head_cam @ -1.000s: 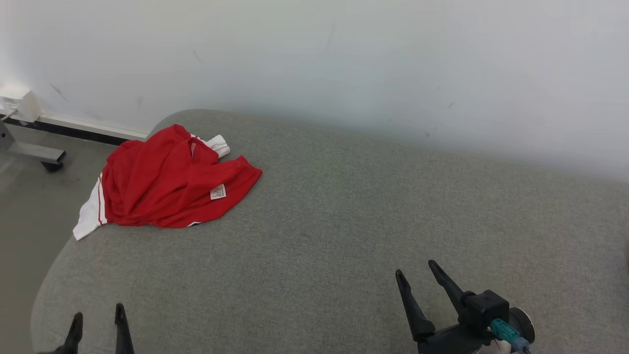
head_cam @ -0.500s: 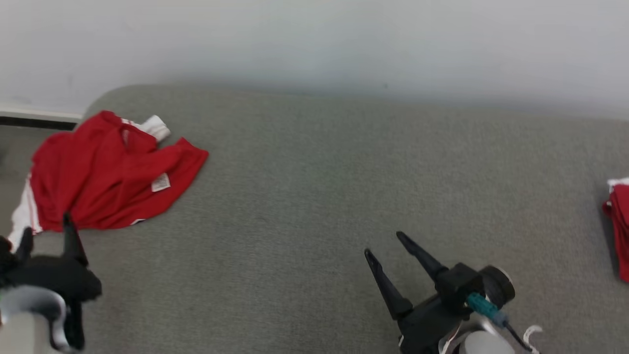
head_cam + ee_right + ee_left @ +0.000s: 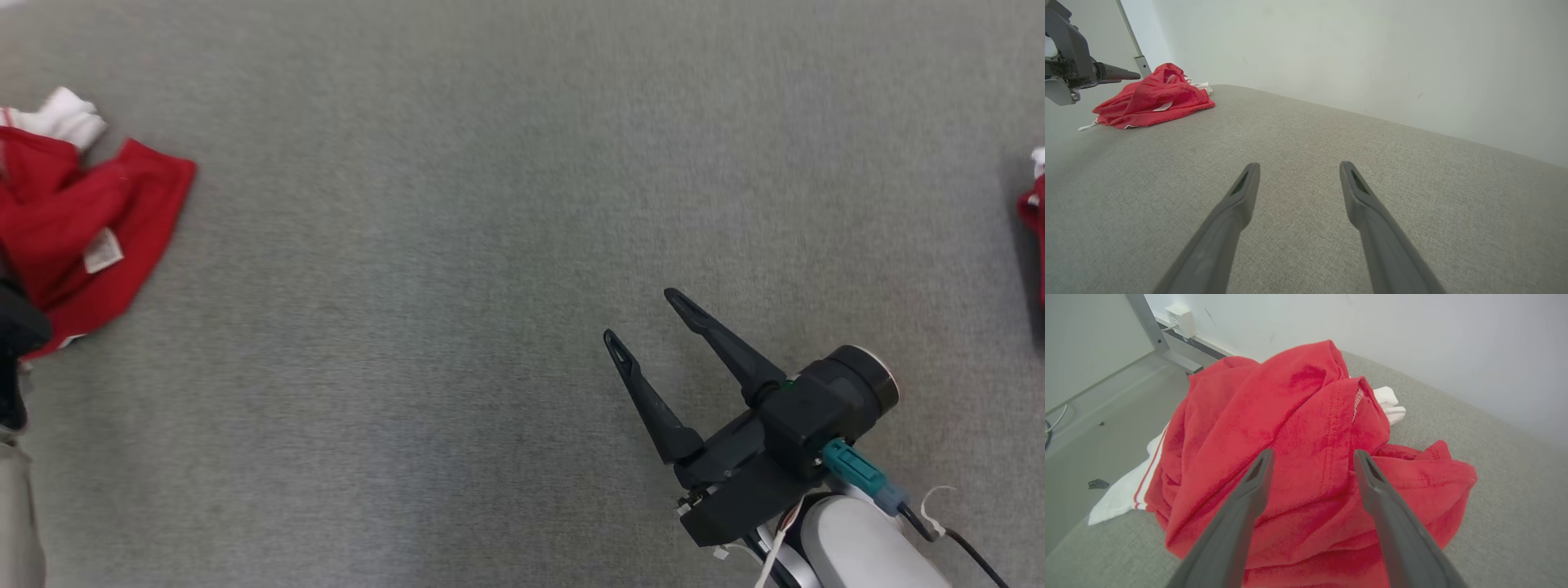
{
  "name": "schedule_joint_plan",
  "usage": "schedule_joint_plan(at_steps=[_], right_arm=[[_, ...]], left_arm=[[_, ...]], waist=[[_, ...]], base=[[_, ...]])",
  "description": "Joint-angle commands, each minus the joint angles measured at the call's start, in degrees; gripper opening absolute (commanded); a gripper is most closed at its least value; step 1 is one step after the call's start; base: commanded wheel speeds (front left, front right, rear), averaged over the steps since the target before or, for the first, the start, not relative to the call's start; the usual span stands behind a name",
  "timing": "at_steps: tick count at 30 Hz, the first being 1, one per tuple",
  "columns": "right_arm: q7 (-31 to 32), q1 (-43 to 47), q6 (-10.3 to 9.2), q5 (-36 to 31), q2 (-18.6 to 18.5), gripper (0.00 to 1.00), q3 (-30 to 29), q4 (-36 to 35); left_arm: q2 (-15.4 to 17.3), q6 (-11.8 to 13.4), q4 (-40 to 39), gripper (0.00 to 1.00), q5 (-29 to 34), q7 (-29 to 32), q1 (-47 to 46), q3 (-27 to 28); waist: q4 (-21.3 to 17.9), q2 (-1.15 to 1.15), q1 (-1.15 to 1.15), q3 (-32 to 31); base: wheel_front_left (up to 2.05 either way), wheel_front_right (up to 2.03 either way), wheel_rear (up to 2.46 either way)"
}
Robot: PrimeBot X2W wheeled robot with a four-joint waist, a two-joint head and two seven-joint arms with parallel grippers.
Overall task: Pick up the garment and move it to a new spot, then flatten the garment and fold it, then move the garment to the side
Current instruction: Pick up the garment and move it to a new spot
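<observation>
The garment [image 3: 73,220] is a crumpled red piece with white trim, lying at the far left of the grey cushion. In the left wrist view the garment [image 3: 1298,428] bulks up close under my left gripper [image 3: 1312,457], which hangs open just above its folds with nothing between the fingers. The right wrist view shows the garment [image 3: 1151,98] far off at the upper left, with one of the left gripper's fingers [image 3: 1118,75] above its near edge. My right gripper [image 3: 639,315] stands open over bare cushion, well to the right of the garment, and it is open too in its own view [image 3: 1299,165].
The grey upholstered surface [image 3: 457,245] spreads wide between the two arms. Another red piece [image 3: 1033,220] lies at the right edge. A white wall [image 3: 1372,49] backs the cushion. Beyond the garment lie the floor [image 3: 1094,428], a metal frame leg [image 3: 1151,335] and a wall socket [image 3: 1182,318].
The head camera has swung down and to the right, so the garment now sits at the left edge. My left arm has reached up to the garment. The garment itself lies as before.
</observation>
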Motion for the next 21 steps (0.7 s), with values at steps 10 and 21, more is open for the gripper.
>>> schedule_joint_plan(at_steps=[10,21], right_arm=[[1.9,2.6,-0.16,-1.1,-0.5,1.00,-1.9,-5.8],[0.7,2.1,-0.16,0.2,1.1,1.00,-0.2,-4.0]], left_arm=[[0.7,-0.3,9.8,0.00,-2.9,6.5,-4.2,0.4],[4.9,-3.1,11.5,0.00,0.5,4.4,-4.3,-3.3]], waist=[[-5.8,-0.02,-0.02,8.5],[-5.1,-0.02,-0.02,3.2]], base=[[0.00,0.00,0.00],[0.00,0.00,0.00]])
